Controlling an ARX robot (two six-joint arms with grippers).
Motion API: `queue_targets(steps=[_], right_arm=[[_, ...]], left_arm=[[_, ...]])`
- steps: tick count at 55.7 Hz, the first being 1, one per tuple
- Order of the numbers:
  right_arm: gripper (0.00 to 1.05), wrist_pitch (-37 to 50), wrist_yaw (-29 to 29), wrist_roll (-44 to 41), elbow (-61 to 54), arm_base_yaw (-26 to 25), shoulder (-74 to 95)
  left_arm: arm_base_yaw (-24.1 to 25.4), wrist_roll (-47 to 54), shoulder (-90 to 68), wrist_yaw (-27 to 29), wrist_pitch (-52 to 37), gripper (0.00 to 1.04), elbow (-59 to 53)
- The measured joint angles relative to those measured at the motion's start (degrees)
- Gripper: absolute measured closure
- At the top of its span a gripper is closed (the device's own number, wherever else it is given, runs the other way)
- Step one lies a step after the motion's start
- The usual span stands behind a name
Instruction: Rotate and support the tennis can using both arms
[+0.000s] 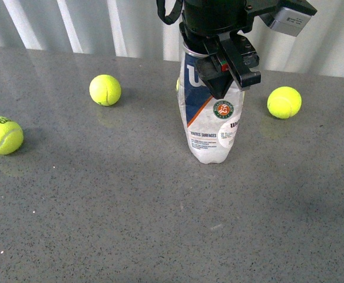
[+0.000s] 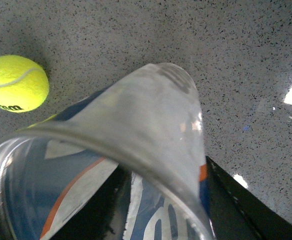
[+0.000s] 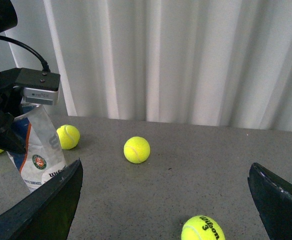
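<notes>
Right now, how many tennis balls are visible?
5 balls: far left, back left, one mostly hidden behind the tennis can, one right of it, one by the right gripper.

Left gripper [image 1: 235, 85]: matte black, with flat, blocky fingers. There is a small red mark [image 1: 223, 66] on one finger, possibly a label, too small to read. Wrist housing [image 1: 213, 15] is black and bulky. A silver-grey rectangular camera box [image 1: 290, 17] is mounted at its side. A thick black cable [image 1: 169, 15] loops off the housing. Right gripper [image 3: 166, 167]: two flat black fingers with tapered tips.

Test-lab setup: grey speckled tabletop [image 1: 101, 224], white curtain backdrop [image 3: 186, 60].
</notes>
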State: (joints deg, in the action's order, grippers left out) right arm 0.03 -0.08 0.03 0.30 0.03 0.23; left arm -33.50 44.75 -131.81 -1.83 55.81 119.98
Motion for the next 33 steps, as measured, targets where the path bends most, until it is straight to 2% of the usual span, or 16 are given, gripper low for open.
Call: queue_targets(steps=[12,20,33], right_arm=[[0.07,0.0,0.0,0.0,0.0,0.0,0.0],[0.07,0.0,0.0,0.0,0.0,0.0,0.0],[0.07,0.0,0.0,0.0,0.0,0.0,0.0]], left_arm=[[0.4,-1.7,1.2,-1.7,-0.4,0.31,0.0],[0.8,-2.4,3.4,-2.0,-0.9,0.07,-0.4],[1.2,-5.1,9.0,-3.5,-4.1,0.07,-5.9]])
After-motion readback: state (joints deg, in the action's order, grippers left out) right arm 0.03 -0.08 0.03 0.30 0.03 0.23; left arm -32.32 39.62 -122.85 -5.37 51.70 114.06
